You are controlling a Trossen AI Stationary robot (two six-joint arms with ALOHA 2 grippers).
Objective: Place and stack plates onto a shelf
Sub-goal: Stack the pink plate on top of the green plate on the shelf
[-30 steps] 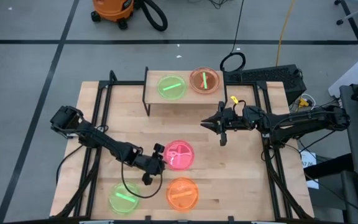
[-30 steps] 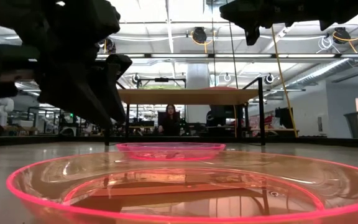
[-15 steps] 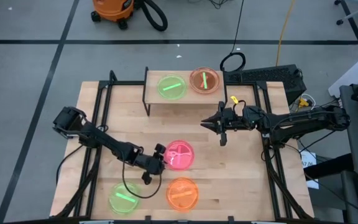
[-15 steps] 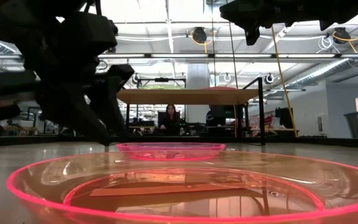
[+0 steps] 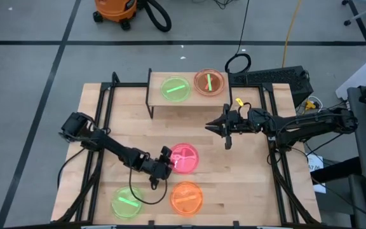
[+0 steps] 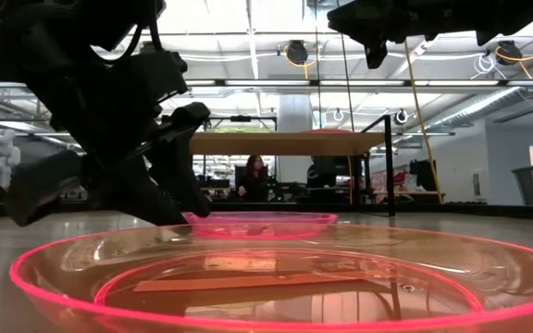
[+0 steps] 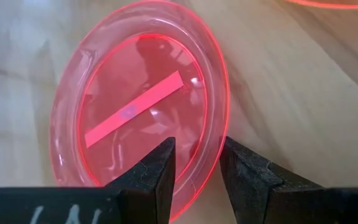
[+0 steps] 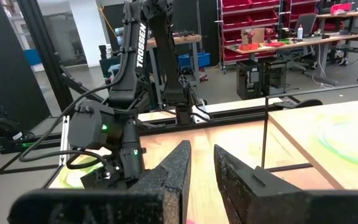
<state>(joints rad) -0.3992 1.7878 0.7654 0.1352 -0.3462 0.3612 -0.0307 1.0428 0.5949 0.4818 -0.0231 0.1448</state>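
The table (image 5: 234, 191) was a light wood top w/ both arms over it. The shelf (image 5: 189, 102) stood at its far edge; in the low view only its board & black legs showed, so what sat on top was mostly hidden there. From above it carried a green plate (image 5: 175, 88) and, just beside it, an orange plate (image 5: 209, 82) at the shelf's right end.

Three more plates lay on the table itself: a pink plate (image 5: 184, 158) near the middle, an orange-red one (image 5: 187, 197) at the near edge, a 2nd green one (image 5: 126, 203) to its left. The low view was filled by the near plate's rim, cut off at the bottom, and the left arm's dark bulk blocked most of that view's left side.

Readable writing: "TROSSEN" ran up the left arm in the right wrist view. White marks on the left gripper body were cut off, unreadable.

The left gripper (image 5: 166, 163) was down at the pink plate's left edge, fingers (image 7: 157, 171) partly open, the rim sitting in the gap betw. them; contact couldn't be told.

The right gripper (image 5: 211, 126) hung well above the table, in front of the shelf's right end, apart from every plate, fingers narrowly apart w/ nothing betw. them.
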